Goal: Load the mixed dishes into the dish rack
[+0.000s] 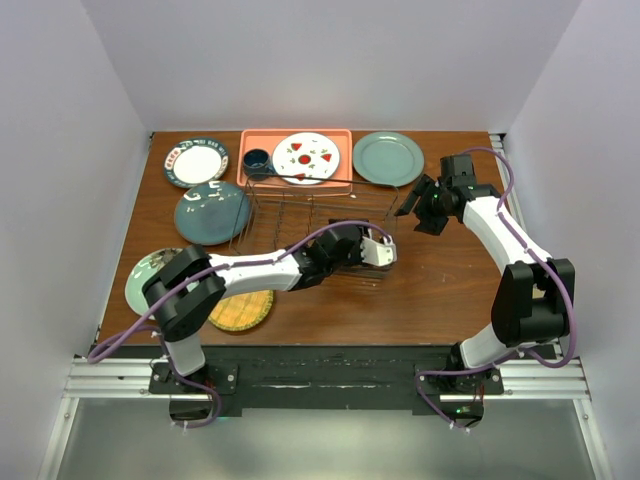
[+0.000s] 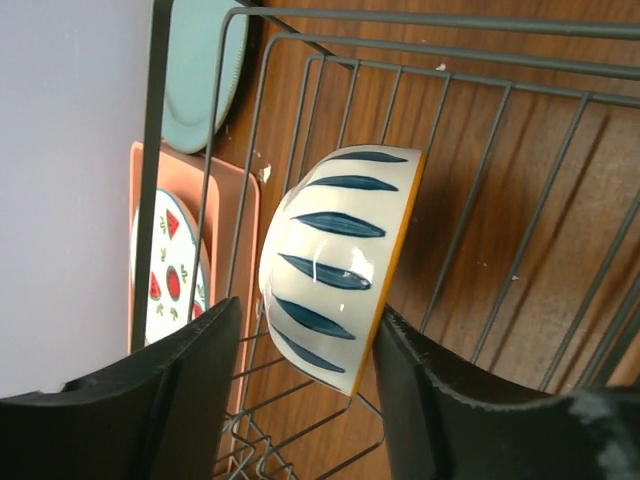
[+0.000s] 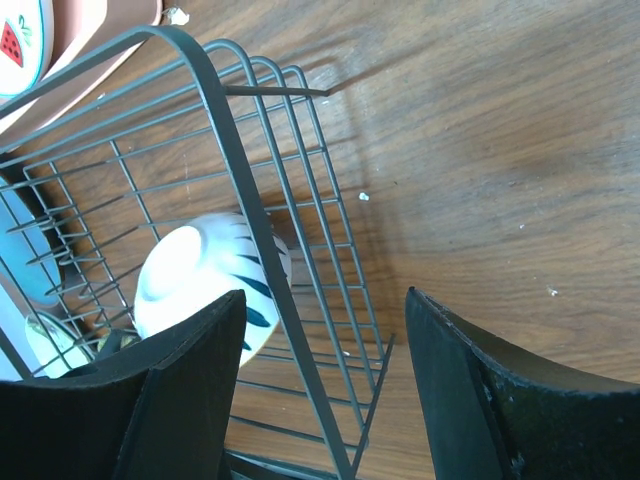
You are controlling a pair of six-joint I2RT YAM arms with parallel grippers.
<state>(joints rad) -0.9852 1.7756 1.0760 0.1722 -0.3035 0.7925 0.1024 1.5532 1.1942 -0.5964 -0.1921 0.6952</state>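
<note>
White bowl [image 2: 335, 265] (blue strokes, orange rim) sits sideways in the dish rack [image 2: 152, 150] between my left jaws; whether they grip it I cannot tell. My right jaws gape wide over the table [image 3: 480, 150] off the rack's edge.

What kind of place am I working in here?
Probably a lab test booth, not a kitchen: plain white walls box in one wooden table, and the arms are bolted to an aluminium rail at its near edge.
</note>
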